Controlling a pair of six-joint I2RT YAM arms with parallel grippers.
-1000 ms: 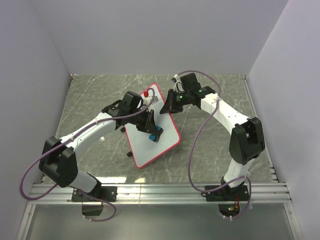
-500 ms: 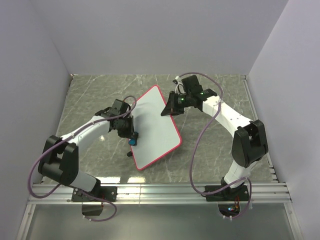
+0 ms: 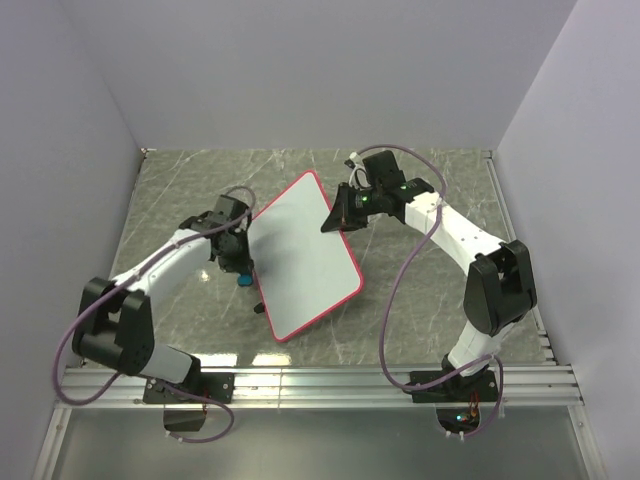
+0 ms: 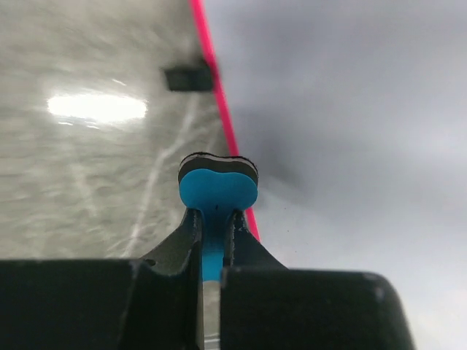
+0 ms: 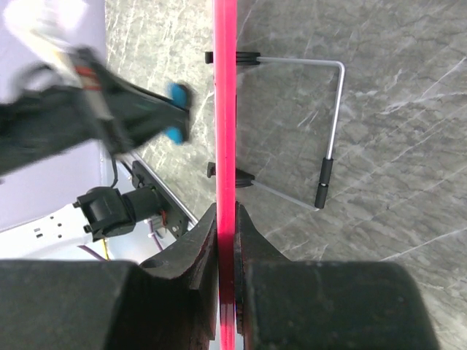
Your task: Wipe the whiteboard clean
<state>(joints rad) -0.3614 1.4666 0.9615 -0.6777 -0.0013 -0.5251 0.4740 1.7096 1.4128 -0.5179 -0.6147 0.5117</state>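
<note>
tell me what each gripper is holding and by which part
The left gripper is shut on the blue eraser, pinching the narrow blue part behind its pad. The right gripper clamps the whiteboard by its red rim.

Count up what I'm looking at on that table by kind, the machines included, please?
Robot arms: 2 (left arm, right arm)
Red-rimmed whiteboard: 1
Blue eraser: 1
Total: 4
</note>
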